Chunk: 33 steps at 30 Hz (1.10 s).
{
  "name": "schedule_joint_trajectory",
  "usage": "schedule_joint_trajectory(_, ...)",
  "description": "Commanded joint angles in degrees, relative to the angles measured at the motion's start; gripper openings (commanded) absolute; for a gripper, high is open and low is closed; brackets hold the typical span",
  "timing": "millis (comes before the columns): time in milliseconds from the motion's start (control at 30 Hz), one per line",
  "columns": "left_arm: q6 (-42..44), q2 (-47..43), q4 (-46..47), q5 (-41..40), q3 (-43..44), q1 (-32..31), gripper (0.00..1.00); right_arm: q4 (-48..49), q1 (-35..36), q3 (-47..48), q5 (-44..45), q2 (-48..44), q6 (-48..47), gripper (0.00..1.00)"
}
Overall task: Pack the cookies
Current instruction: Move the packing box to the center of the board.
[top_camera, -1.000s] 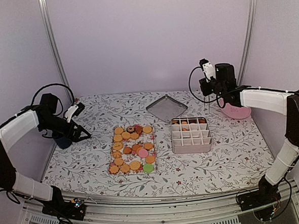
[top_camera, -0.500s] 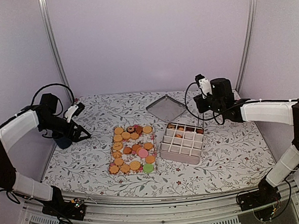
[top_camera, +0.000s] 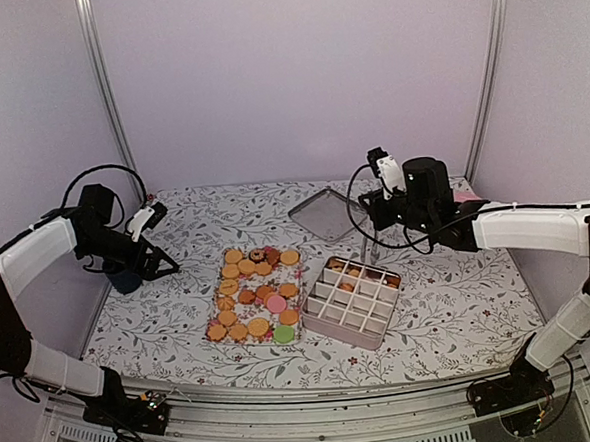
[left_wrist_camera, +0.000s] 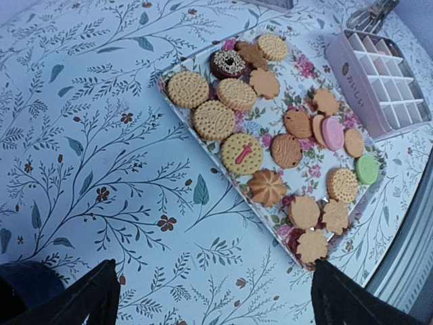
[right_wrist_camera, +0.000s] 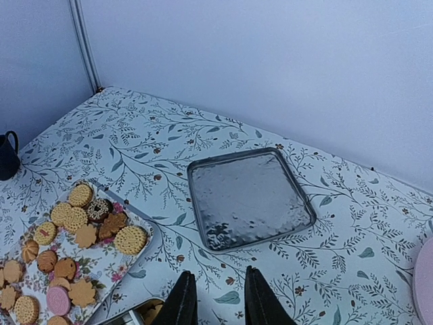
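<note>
The packing is barely begun: most of the cookies [top_camera: 254, 294] lie loose on the floral tray [left_wrist_camera: 301, 68] at mid-counter, and the step in hand looks like positioning the divided box [top_camera: 337, 329], which sits skewed with a corner touching the tray at the tray's 3 o'clock. The right gripper [right_wrist_camera: 218, 301] has its fingers drawn close. In the top view they stay well above the box, holding metal tongs that reach down to its far rim, though the wrist view shows the fingertips but not the tongs below them. The left gripper [left_wrist_camera: 216, 308] hangs with its fingers spread wide and nothing between them, off at the tray's 9 o'clock above the bare counter [top_camera: 460, 301]. Only a few far-row cells of the box hold anything golden; the others look empty. The silver lid [right_wrist_camera: 247, 196] lies flat and bare at the box's 12 o'clock. Next, I judge, the box wants letting go where it stands. Then the right gripper must drop over a single cookie at the tray's near edge without disturbing its neighbours.
</note>
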Motion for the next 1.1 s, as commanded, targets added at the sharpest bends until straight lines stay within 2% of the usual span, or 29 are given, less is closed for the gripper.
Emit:
schedule_joint_trajectory(0,0.61,-1.45,0.53,0.52,-0.79,0.74,0.99,2.57,0.75,3.61,-5.55,3.46,1.90,0.00)
schedule_joint_trajectory(333,0.90,-1.63,1.05,0.31,-1.47,0.76,0.99,4.36,1.38,9.49,-15.80,7.77,1.45,0.00)
schedule_joint_trajectory(500,1.07,-1.76,1.05,-0.05,-1.36,0.92,0.99,2.78,1.34,11.19,-5.81,3.98,-1.78,0.00)
schedule_joint_trajectory(667,1.34,-1.66,1.06,-0.06,-1.42,1.18,0.99,-6.40,1.33,10.19,5.19,-1.54,-4.60,0.00)
schedule_joint_trajectory(900,1.52,-0.82,1.05,0.14,-0.88,1.46,0.99,-17.51,1.35,1.55,12.92,-13.15,-3.05,0.00)
schedule_joint_trajectory(1067,1.61,-0.51,1.05,0.12,-0.44,1.72,0.99,-25.99,1.37,-2.27,11.47,-17.82,1.09,0.00)
